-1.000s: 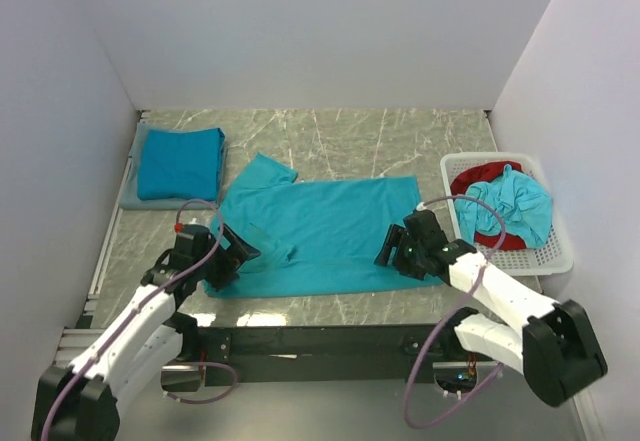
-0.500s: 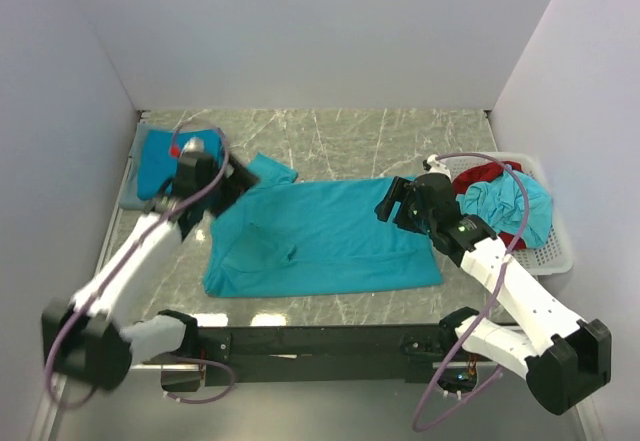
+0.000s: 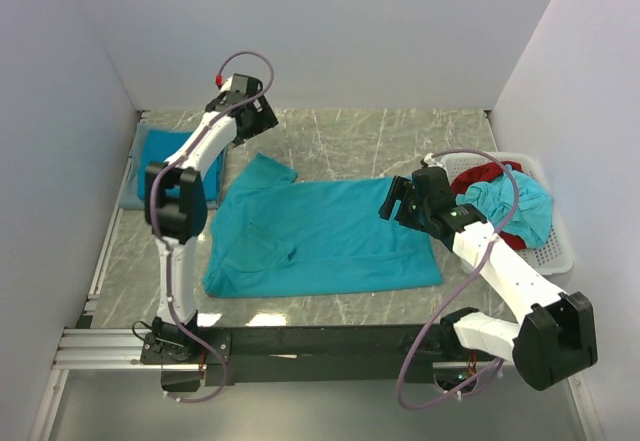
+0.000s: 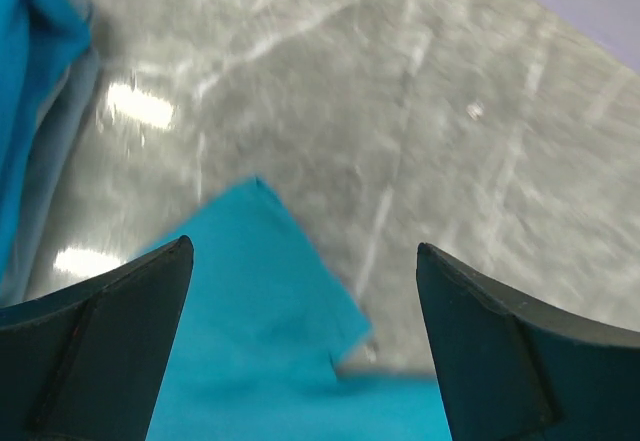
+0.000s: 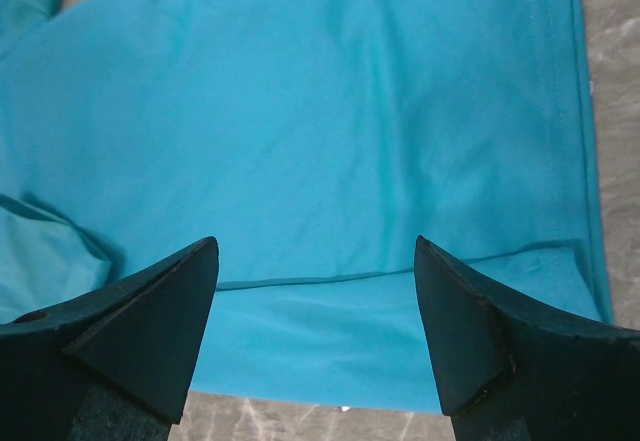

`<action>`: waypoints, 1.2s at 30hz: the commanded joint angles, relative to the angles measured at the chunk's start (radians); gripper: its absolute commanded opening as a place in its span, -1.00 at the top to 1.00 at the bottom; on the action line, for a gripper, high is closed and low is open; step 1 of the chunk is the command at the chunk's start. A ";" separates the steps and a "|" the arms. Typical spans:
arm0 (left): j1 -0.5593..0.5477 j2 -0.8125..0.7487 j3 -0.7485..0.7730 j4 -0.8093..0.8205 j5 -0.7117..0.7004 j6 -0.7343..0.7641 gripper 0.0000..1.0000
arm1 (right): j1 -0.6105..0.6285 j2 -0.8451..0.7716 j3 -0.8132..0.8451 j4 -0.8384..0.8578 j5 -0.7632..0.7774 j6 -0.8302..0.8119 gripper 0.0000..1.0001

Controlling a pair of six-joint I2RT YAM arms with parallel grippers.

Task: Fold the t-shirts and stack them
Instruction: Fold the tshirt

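A teal t-shirt (image 3: pixel 330 231) lies spread flat mid-table, one sleeve (image 3: pixel 266 172) pointing to the back left. A folded t-shirt (image 3: pixel 180 161) rests at the far left. A third, crumpled t-shirt (image 3: pixel 522 206) sits in the basket. My left gripper (image 3: pixel 258 119) hangs open, high over the bare marble behind the sleeve (image 4: pixel 262 296), holding nothing; its own view places the gripper (image 4: pixel 303 248) above the sleeve tip. My right gripper (image 3: pixel 393 201) hovers open over the spread shirt's right edge. In its view the gripper (image 5: pixel 315 243) is empty above a hem line (image 5: pixel 300 282).
A white lattice basket (image 3: pixel 560 261) at the right holds a red garment (image 3: pixel 486 173) under the crumpled shirt. A grey cloth (image 3: pixel 128 199) lies beneath the folded shirt; it shows as a grey edge (image 4: pixel 62 186) in the left wrist view. White walls enclose the marble table (image 3: pixel 400 136).
Both grippers left the shirt's near edge. The left arm swung up to the back left. The right gripper rose toward the shirt's far right corner and opened a little wider.
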 commanded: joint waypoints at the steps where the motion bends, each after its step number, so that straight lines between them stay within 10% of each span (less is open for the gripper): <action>1: 0.005 0.119 0.208 -0.168 -0.093 0.068 -0.97 | -0.021 0.018 0.028 0.025 0.005 -0.048 -0.71; 22: -0.014 0.366 0.333 -0.195 -0.097 0.038 -0.29 | -0.059 0.077 0.007 0.028 0.014 -0.080 -0.70; 36: -0.040 0.363 0.326 -0.218 -0.117 0.061 0.99 | -0.068 0.077 0.005 0.011 0.065 -0.073 -0.69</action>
